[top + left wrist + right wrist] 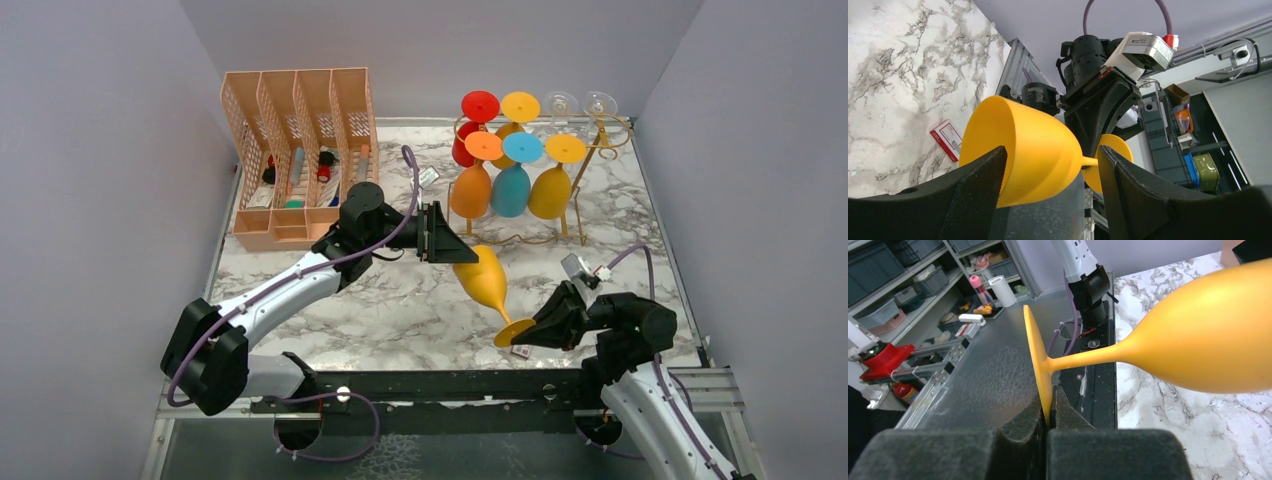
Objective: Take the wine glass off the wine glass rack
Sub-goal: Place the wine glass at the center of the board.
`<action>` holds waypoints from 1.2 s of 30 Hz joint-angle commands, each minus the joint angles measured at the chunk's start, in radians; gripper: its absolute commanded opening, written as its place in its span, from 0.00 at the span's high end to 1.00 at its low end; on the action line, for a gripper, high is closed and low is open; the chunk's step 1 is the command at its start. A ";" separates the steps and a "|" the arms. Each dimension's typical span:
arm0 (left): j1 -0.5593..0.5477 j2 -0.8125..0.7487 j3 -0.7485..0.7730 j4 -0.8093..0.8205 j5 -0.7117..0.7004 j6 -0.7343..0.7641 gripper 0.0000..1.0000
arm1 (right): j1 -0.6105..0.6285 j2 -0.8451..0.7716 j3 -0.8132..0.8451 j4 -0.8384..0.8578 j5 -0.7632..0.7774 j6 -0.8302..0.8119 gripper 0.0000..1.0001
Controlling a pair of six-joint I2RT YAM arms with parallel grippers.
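A yellow plastic wine glass (pixel 487 282) hangs tilted above the white-and-grey marbled surface (pixel 400 310), off and in front of the gold wire wine glass rack (pixel 588 170) at the back right. The right gripper (pixel 528 335) pinches the edge of the glass's round foot, its fingers (pixel 1023 430) pressed on either side of the thin disc, with the stem running up and away to the bowl. The left gripper (pixel 455 245) is spread wide at the bowl's open end. In the left wrist view its two black fingers (pixel 978 185) flank the bowl, the one on the right side of that view clearly apart from it; whether the other touches cannot be told. On the rack, red, yellow, orange, blue and clear glasses (pixel 510 185) hang bowl-down. A peach plastic lattice file organiser (pixel 300 110) stands at the back left. A small red-and-white card (pixel 948 139) lies flat on the surface near the right gripper.
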 commanded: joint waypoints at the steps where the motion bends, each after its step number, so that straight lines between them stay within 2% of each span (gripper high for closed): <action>1: -0.016 0.007 0.018 0.056 0.054 -0.009 0.32 | 0.008 -0.020 0.011 -0.028 -0.019 -0.023 0.99; 5: -0.020 0.006 0.019 0.078 0.090 -0.017 0.39 | 0.008 -0.020 0.015 -0.057 -0.018 -0.045 0.99; 7: -0.021 0.008 0.021 0.083 0.110 -0.017 0.46 | 0.008 -0.016 0.027 -0.146 -0.010 -0.092 0.99; 10: -0.021 0.005 0.024 0.087 0.130 -0.017 0.56 | 0.008 0.003 0.080 -0.388 0.029 -0.249 0.99; 15: -0.020 -0.006 0.029 0.089 0.153 -0.010 0.71 | 0.008 0.063 0.096 -0.462 0.054 -0.307 0.97; 21: -0.014 -0.017 0.036 0.088 0.173 -0.002 0.87 | 0.008 0.085 0.104 -0.522 0.099 -0.341 0.87; 25: 0.005 -0.023 0.035 0.089 0.186 -0.002 0.99 | 0.008 0.067 0.123 -0.619 0.165 -0.402 0.66; 28: 0.026 -0.030 0.029 0.089 0.195 -0.007 1.00 | 0.008 0.052 0.131 -0.672 0.207 -0.427 0.55; 36: 0.073 -0.058 0.013 0.088 0.198 -0.018 1.00 | 0.008 0.044 0.124 -0.736 0.276 -0.439 0.46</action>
